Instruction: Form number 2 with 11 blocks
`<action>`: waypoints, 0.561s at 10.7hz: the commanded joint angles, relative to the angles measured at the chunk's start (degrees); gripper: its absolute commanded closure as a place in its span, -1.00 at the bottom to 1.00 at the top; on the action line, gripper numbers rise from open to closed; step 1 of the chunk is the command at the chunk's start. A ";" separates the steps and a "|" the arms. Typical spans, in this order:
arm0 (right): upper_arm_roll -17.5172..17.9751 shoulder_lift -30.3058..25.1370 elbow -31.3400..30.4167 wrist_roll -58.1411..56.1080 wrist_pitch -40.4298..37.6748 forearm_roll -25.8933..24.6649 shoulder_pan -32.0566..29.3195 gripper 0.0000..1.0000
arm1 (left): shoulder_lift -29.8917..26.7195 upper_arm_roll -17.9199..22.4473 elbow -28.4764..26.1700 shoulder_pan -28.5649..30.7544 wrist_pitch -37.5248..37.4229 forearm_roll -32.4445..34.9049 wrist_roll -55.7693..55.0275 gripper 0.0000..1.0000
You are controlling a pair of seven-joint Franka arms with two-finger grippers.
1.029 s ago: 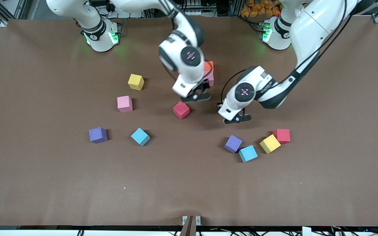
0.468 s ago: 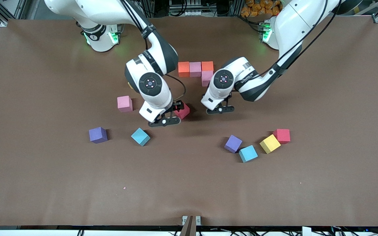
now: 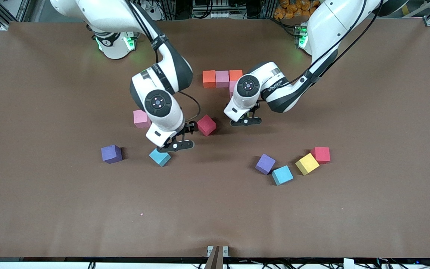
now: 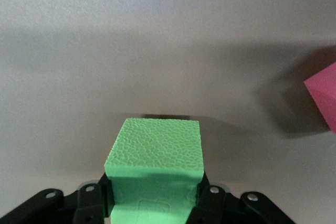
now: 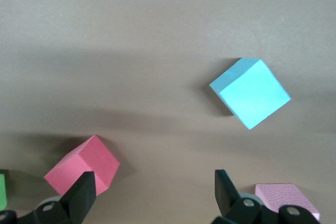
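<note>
My left gripper (image 3: 245, 121) is shut on a green block (image 4: 155, 153), low over bare table beside a red block (image 3: 206, 124). An orange block (image 3: 209, 78), a pink one (image 3: 222, 78) and another orange one (image 3: 236, 74) abut in a row, with a pink block (image 3: 232, 88) under its end, partly hidden by the left hand. My right gripper (image 3: 175, 145) is open and empty over the table beside a light blue block (image 3: 159, 157). The right wrist view shows that light blue block (image 5: 251, 99) ahead of the right gripper (image 5: 154, 182) and the red block (image 5: 84, 169) by one finger.
Loose on the table are a pink block (image 3: 139, 118) half hidden by the right arm and a purple block (image 3: 111, 153). Toward the left arm's end lies a cluster: purple (image 3: 265, 163), light blue (image 3: 282, 175), yellow (image 3: 307, 163) and red (image 3: 320, 154) blocks.
The right arm swung away from the row, past the red block, to the light blue block. The left arm carried the green block from beside the cluster toward the row.
</note>
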 commanded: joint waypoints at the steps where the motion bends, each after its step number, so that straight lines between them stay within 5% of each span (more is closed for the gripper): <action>1: 0.76 -0.59 -0.32 -0.16 -0.62 -1.25 -0.41 -1.00 | 0.44 0.12 -0.18 -0.79 1.91 0.54 -3.65 -0.17; 6: 0.76 -0.50 -0.06 -0.16 -0.53 -1.43 -0.41 -1.00 | 0.88 0.12 -1.67 -2.19 2.63 0.45 -5.34 -0.18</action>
